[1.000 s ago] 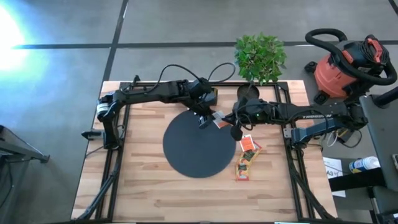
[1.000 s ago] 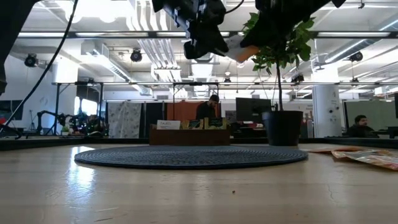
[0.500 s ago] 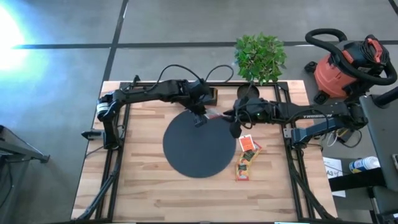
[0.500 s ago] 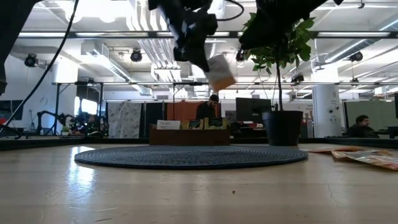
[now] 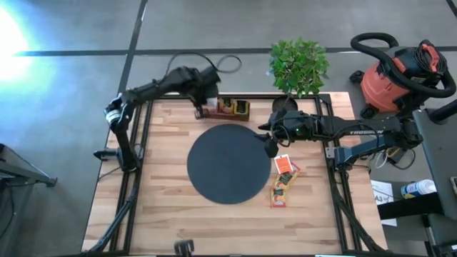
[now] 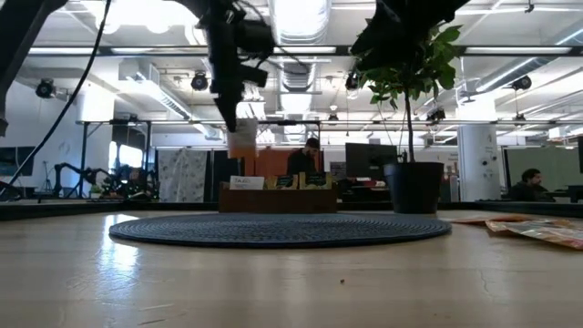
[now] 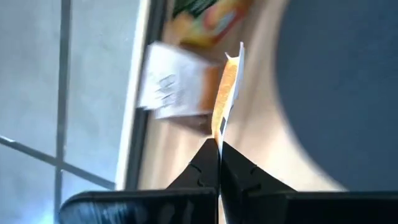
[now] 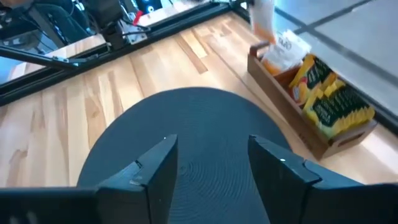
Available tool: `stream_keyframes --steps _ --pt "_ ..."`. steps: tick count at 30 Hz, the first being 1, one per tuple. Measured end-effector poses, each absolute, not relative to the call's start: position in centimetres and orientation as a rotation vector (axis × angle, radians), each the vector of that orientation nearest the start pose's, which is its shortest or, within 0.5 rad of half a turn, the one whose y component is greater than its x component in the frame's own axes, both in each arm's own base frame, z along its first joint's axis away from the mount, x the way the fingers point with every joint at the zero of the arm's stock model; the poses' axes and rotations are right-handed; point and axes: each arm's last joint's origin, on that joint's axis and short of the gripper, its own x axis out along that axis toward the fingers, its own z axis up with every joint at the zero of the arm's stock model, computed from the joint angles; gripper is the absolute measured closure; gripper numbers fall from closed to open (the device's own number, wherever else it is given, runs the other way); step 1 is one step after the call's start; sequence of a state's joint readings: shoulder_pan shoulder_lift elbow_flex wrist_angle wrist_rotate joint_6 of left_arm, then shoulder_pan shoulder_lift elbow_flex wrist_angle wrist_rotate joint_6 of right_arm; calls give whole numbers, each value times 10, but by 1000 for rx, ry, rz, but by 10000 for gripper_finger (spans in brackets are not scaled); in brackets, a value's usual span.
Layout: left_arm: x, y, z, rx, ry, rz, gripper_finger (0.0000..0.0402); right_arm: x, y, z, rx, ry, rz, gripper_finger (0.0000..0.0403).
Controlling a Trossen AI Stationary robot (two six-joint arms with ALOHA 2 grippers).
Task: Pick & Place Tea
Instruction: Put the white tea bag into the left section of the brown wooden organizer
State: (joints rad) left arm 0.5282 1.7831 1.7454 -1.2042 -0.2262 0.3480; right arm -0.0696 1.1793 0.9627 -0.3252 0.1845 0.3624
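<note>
My left gripper (image 5: 202,107) hangs over the left end of the small wooden box (image 5: 227,108) at the table's far edge. It is shut on a white-and-orange tea sachet (image 7: 227,84), which also shows in the low view (image 6: 241,141). The box holds several white, orange and yellow-green sachets (image 8: 317,93). My right gripper (image 5: 270,146) is open and empty above the right rim of the round black mat (image 5: 228,163). Several loose sachets (image 5: 284,180) lie flat on the table right of the mat. My left gripper pinches the sachet's upper edge (image 7: 219,134) between its two fingertips, which come from above and point down. The sachet shows edge-on in the wrist view. It hangs below the fingers, lifted clear, above the box's left end.
A potted plant (image 5: 298,66) stands at the far edge, right of the box, close to my right arm. The near half of the table (image 5: 164,221) is bare wood. A red vacuum (image 5: 393,78) stands off the table at the right.
My left gripper has carried the sachet from over the mat's far rim toward the table's far left, to above the box's left end. In the low view the sachet now hangs lower and straight down. My right gripper has stayed by the mat's right rim.
</note>
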Motion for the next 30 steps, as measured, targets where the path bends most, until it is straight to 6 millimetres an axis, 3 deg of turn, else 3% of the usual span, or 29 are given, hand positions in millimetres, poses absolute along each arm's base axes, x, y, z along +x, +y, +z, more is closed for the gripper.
stream_keyframes --steps 5,10,22,30 --pt "287 212 320 172 1375 376 401 251 -22 301 359 514 -355 211" --pt "289 227 310 184 1318 291 401 251 -22 300 378 519 -362 211" --pt "285 235 240 200 1409 218 401 251 -22 300 421 515 -376 211" --pt "286 239 228 229 1379 280 401 251 -22 298 468 512 -391 211"
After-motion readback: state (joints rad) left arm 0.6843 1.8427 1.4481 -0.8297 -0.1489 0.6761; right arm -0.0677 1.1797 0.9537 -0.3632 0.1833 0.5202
